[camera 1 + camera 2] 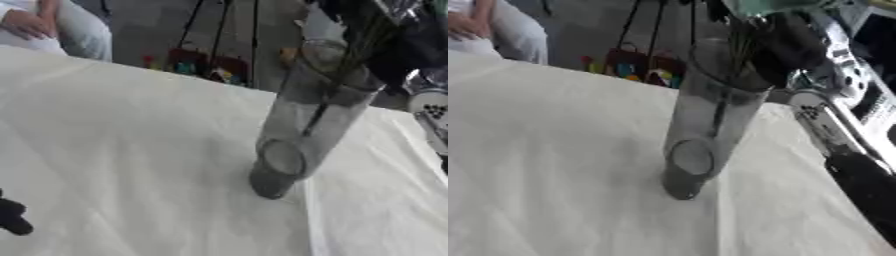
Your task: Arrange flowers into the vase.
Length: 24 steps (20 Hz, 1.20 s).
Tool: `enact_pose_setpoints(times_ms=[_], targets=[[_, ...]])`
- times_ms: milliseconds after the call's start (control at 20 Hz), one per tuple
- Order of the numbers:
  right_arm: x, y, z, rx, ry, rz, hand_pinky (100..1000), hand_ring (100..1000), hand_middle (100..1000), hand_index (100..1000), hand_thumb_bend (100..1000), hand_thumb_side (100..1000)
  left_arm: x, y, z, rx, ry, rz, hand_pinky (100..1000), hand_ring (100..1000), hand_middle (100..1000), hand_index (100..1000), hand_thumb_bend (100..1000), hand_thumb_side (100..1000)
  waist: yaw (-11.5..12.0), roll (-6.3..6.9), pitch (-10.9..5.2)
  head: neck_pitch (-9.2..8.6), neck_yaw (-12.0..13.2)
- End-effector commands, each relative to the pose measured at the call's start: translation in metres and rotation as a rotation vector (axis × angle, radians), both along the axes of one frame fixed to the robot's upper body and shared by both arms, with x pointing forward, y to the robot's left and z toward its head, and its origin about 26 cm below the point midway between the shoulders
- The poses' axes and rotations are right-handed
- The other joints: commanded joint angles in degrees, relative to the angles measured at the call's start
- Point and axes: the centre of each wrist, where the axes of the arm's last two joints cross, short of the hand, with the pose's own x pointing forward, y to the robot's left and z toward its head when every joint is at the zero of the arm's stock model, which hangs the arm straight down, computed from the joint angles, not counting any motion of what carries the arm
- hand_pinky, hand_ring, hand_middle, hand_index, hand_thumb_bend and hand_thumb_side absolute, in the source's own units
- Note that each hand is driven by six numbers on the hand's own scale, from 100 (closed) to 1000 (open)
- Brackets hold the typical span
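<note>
- A tall cylindrical vase of clear, grey-tinted glass (306, 120) is seen standing on the table, towards its far right part, well in from the near edge.
- The vase appears tilted in both views, its mouth leaning up and to the right; its thick round base is seen resting on the cloth.
- A bunch of dark, thin flower stems (363, 37) is seen entering the mouth of the vase from above; at least one stem can be traced down inside the glass towards the base.
- The blossoms are cut off by the upper edge of the views; only a pale green patch (772, 6) is shown above the stems in the right eye view.
- The robot's right hand (794, 42), black, is seen at the vase's mouth, just beside the stems; whether its fingers are closed on the stems cannot be told, as they are blurred against the dark stems.
- The right forearm (833, 125), silver and black, is shown running from the hand down along the table's right edge.
- A small black part of the left hand (13, 217) is shown at the table's near left corner; the state of its fingers cannot be told.
- The table is covered by a white, lightly creased cloth (131, 150).
</note>
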Motion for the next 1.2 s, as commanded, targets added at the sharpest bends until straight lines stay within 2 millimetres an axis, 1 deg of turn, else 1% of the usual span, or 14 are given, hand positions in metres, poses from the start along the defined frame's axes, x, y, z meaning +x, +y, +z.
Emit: enact_pose_setpoints(times_ms=[50,600,750,950,1200], targets=[[-0.011,-0.002,0.013,-0.022,-0.069,-0.017,1000,1000,487,385,164,569,-0.003,-0.001,0.005,0.001,-0.022,-0.014,534,634,659,826,100,1000,-0.12,0.49,-1.28,-0.86,-0.06],[-0.007,-0.006,0.015,-0.01,-0.084,-0.043,998,1000,486,440,205,620,-0.003,-0.001,0.005,0.006,-0.019,-0.017,535,635,661,827,100,1000,-0.18,0.4,-1.25,-1.15,-0.09],[-0.006,-0.009,0.015,-0.025,-0.091,-0.077,997,1000,490,485,241,657,-0.004,-0.001,0.005,0.007,-0.017,-0.018,534,635,661,827,100,1000,-0.27,0.36,-1.27,-1.09,-0.04],[-0.005,-0.014,0.016,-0.063,-0.11,-0.136,997,1000,513,593,316,730,-0.004,-0.001,0.004,0.008,-0.014,-0.02,535,635,661,827,100,1000,-0.34,0.36,-1.37,-1.07,-0.07],[-0.003,-0.018,0.016,-0.113,-0.129,-0.18,999,1000,526,652,344,757,-0.004,-0.001,0.004,0.006,-0.011,-0.023,534,634,662,827,100,1000,-0.39,0.35,-1.38,-1.26,-0.12]])
